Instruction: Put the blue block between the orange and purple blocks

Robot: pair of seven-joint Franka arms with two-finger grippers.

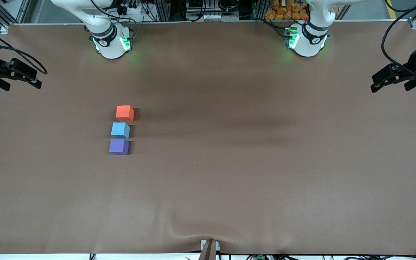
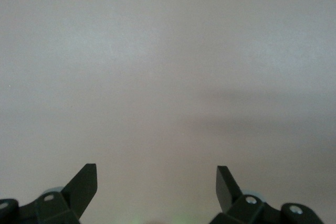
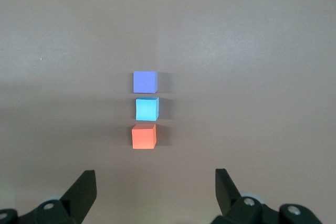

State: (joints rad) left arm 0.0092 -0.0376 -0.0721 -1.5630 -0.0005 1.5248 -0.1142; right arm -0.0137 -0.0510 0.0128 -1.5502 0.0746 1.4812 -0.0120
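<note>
The blue block (image 1: 120,130) sits between the orange block (image 1: 125,113), farther from the camera, and the purple block (image 1: 118,147), nearer.

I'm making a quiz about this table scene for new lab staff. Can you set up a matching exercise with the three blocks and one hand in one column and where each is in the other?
Column one:
1. orange block
2. blue block
3. purple block
4. left hand

Column two:
A. nearest the front camera in the row
B. open, over bare table
C. farthest from the front camera in the row
D. in the middle of the row

Pairs: 1-C, 2-D, 3-A, 4-B
</note>
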